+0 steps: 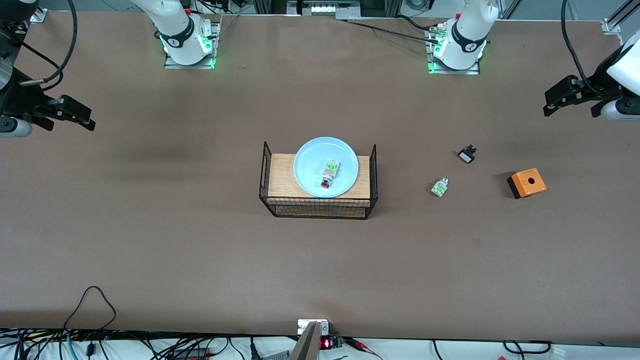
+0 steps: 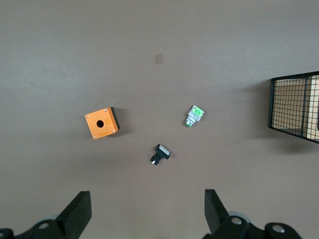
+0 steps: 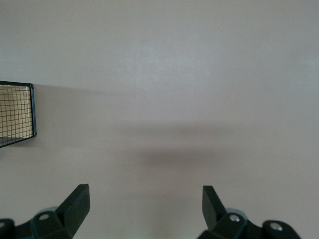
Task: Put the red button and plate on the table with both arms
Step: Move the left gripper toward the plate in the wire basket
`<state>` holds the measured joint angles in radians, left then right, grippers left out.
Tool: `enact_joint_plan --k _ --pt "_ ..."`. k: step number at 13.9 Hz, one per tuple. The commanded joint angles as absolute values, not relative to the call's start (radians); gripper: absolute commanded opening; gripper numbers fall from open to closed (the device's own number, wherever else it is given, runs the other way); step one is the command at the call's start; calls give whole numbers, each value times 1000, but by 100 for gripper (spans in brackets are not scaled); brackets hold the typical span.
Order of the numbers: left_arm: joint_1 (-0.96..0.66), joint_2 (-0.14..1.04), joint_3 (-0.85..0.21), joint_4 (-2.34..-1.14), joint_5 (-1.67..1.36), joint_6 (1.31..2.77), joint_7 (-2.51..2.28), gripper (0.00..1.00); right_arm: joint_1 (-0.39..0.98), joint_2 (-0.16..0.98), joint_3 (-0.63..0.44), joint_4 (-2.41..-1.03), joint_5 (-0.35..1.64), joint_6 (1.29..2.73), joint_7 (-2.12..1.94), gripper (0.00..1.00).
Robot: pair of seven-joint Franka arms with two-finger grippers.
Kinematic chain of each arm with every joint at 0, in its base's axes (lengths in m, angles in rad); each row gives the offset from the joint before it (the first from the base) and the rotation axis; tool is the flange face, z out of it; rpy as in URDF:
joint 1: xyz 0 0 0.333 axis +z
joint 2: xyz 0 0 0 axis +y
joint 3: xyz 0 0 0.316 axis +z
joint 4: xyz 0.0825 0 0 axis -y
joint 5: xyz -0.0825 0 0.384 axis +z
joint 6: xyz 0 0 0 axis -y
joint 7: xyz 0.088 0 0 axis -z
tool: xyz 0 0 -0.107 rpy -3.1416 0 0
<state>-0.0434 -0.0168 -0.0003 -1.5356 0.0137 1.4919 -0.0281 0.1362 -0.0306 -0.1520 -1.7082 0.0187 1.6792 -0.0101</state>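
Observation:
The pale blue plate (image 1: 311, 156) rests on the wood top of a black wire rack (image 1: 318, 208) at the middle of the brown table (image 1: 200, 250). The red button (image 1: 328, 176) lies in the plate, its red cap toward the front camera. My left gripper (image 1: 550, 106) is open and empty, up over the table at the left arm's end; in the left wrist view (image 2: 148, 209) only bare table shows between its fingers. My right gripper (image 1: 89, 121) is open and empty over the right arm's end, as the right wrist view (image 3: 145, 204) shows too.
Toward the left arm's end lie a green-white piece without a red cap (image 1: 440, 187) (image 2: 195, 116), a small black-and-white button (image 1: 467, 154) (image 2: 160, 153) and an orange box (image 1: 527, 183) (image 2: 102, 123). The rack's mesh edge shows in both wrist views (image 2: 294, 107) (image 3: 17, 114).

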Motion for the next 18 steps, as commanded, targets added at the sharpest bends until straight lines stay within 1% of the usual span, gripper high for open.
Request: enact_joint_plan --k 1,8,11,13,15,17,18 --pt "-38 -28 -6 -1535 21 1479 -32 100 138 -32 -149 -1698 5 1664 -20 100" --pt "-46 -26 -24 -1537 11 1451 -41 100 137 -28 -149 -1698 5 1664 -20 100" --pt "-58 -14 -121 -1537 9 1440 -145 100 137 -28 -149 -1698 6 1664 -20 100" --pt "-106 23 -172 -1536 0 1450 -231 100 137 -26 -149 -1698 6 1664 -20 100" --pt "-156 70 -212 -1532 -24 1492 -370 100 135 -26 -149 -1698 6 1664 -20 100" --pt "-237 130 -213 -1516 -41 1586 -464 100 135 -17 -149 -1698 6 1664 -20 100" --pt "-288 180 -212 -1485 -44 1636 -507 100 137 -15 -149 -1698 6 1664 -20 100"
